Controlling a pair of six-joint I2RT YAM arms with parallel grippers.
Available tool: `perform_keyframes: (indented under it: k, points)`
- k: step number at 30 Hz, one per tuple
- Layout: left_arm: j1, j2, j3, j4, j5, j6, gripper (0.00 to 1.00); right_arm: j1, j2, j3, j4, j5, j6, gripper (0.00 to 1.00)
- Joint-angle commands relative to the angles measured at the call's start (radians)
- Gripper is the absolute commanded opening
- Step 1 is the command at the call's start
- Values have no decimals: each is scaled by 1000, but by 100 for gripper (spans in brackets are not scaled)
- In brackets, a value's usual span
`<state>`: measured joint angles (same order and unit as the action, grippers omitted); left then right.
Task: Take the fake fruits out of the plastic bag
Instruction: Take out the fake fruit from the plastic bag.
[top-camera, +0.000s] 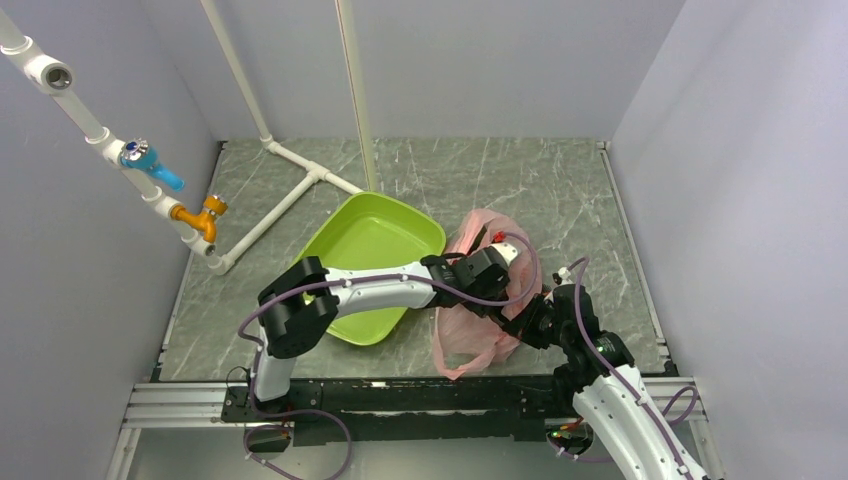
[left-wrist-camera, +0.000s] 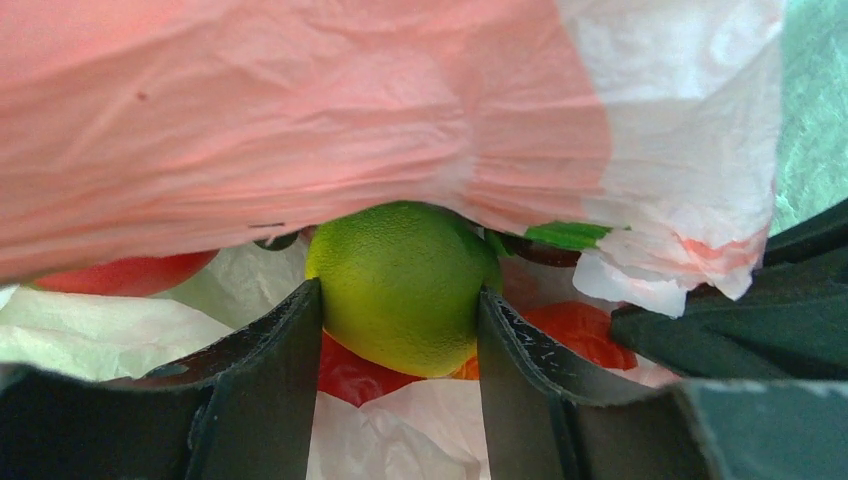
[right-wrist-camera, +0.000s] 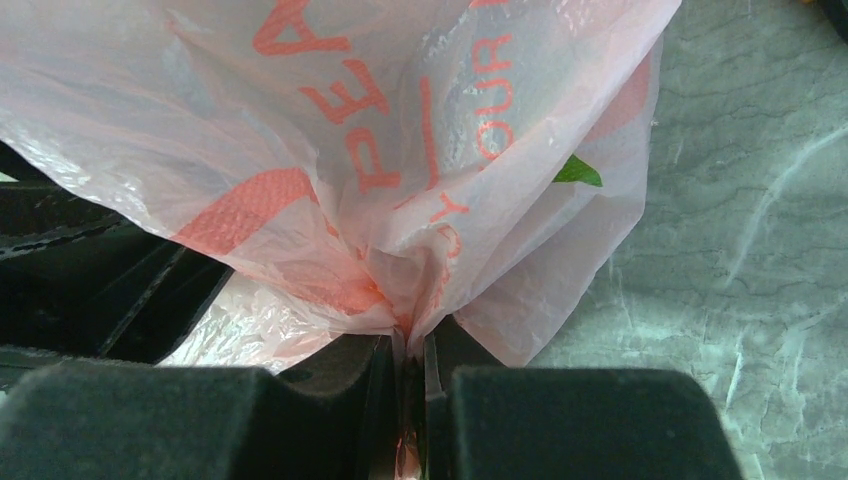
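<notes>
Left tool clamped on green fruit in plastic bag, right tool clamped on the bag.

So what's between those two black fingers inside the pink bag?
A round green fruit, touching both fingers of the left gripper; the left wrist view shows it.

Tray on desk, bag just right of it, fruit inside bag between fingers of left hand, right hand at bag's near edge
</notes>
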<state>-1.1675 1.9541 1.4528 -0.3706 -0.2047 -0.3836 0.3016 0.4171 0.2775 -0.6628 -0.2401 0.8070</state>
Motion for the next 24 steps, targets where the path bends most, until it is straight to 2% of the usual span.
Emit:
perform_keyframes:
  k: [1, 6, 14, 18, 23, 24]
  points:
    - [-1, -110, 20, 12, 42, 9, 24, 1, 8, 40, -1, 11, -13, 13]
    - [0, -199, -13, 54, 69, -14, 19, 1, 14, 62, 0, 34, -27, 12]
    - [2, -357, -90, 105, 140, -53, 16, 0, 11, 69, 23, 46, -13, 12]
    - [2, -491, -178, 128, 164, -90, 16, 1, 20, 79, 34, 50, -12, 12]
    - [9, -702, -311, 105, 106, -119, 18, 1, 9, 79, 32, 47, -11, 13]
    - [16, -739, -335, 99, 104, -118, 18, 0, 3, 81, 28, 47, -8, 20]
